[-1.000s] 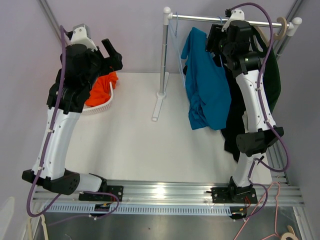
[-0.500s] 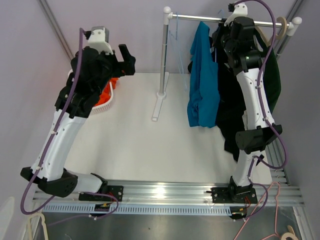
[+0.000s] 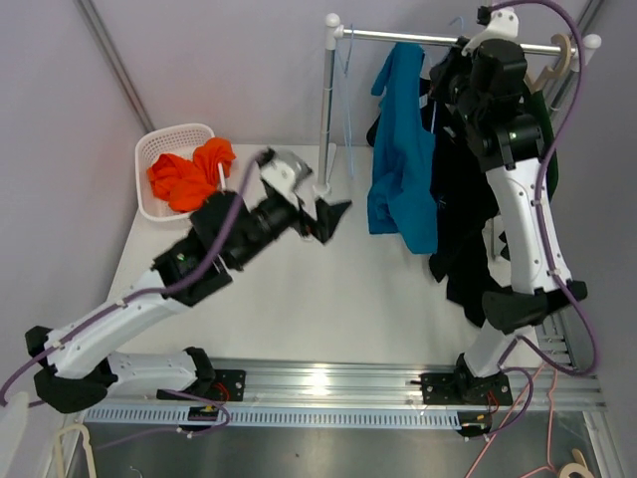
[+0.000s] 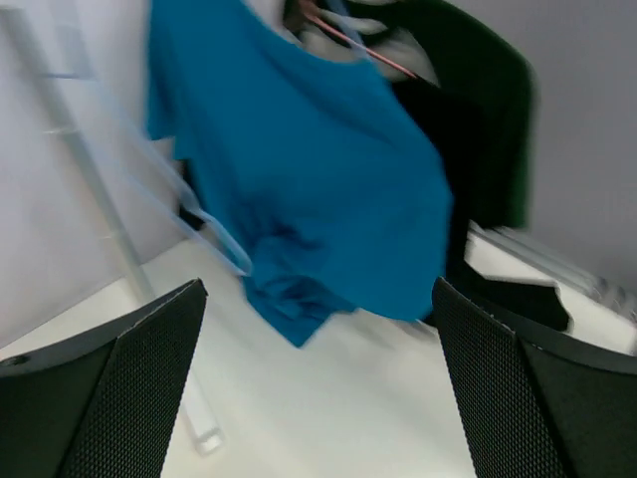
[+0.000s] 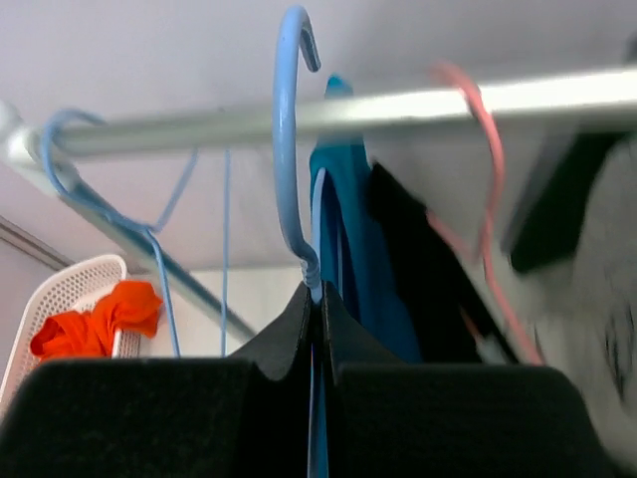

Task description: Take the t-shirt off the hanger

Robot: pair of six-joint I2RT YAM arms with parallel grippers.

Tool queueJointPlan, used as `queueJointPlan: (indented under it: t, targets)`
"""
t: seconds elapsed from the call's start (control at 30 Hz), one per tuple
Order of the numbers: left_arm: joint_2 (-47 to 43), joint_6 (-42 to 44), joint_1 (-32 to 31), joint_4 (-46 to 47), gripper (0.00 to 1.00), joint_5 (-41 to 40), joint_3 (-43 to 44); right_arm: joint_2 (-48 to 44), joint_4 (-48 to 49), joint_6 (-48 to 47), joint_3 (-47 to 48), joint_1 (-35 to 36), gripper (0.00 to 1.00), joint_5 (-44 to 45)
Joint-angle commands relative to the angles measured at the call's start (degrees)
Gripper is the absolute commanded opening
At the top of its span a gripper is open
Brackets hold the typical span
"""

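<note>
Up at the rail [image 3: 418,38], the right gripper [image 5: 318,299] was clamped on the blue hanger [image 5: 289,149], the shirt [image 3: 403,189] hanging from it; the left gripper [image 3: 330,219] gaped open over the table [image 3: 299,299].

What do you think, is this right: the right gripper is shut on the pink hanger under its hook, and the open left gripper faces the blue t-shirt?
Only the colour is wrong. In the right wrist view the right gripper is shut on the light blue hanger under its hook; the pink hanger is beside it, untouched. The open left gripper faces the blue t-shirt.
</note>
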Motion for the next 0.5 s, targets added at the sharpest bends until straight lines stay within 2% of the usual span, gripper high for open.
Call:
queueJointPlan:
  t: [0.0,0.03,0.07,0.13,0.2,0.33,0.47]
  targets:
    - [-3.77,9.43,-10.13,20.42,1.0,3.04,-12.95,-10.26,-1.69,10.43,-12.06,4.52,0.0,13.92]
    - [-4.91,10.92,-11.82,23.91,0.99,3.13,-15.51,-13.24,0.5,11.4,-16.93,9.93,0.0,18.39]
    - [-6.84,11.28,-14.71,29.51,0.99,3.21,-22.06,-19.45,5.74,12.19,-26.38,12.77,0.0,28.18]
    - [-8.25,11.9,-17.36,33.59,1.0,2.52,-25.54,-24.59,10.0,14.91,-33.39,19.35,0.0,35.28]
    - [-9.58,13.48,-22.0,37.37,1.0,0.07,-31.51,-29.24,8.79,19.74,-36.92,21.67,0.0,41.78]
    - [-8.79,21.72,-29.4,55.44,1.0,-6.35,-41.89,-30.94,-1.57,36.06,-37.38,22.82,0.0,47.78]
    - [-5.19,26.49,-33.72,67.69,1.0,-12.15,-46.73,-31.03,-3.96,39.0,-37.73,22.91,0.0,46.13]
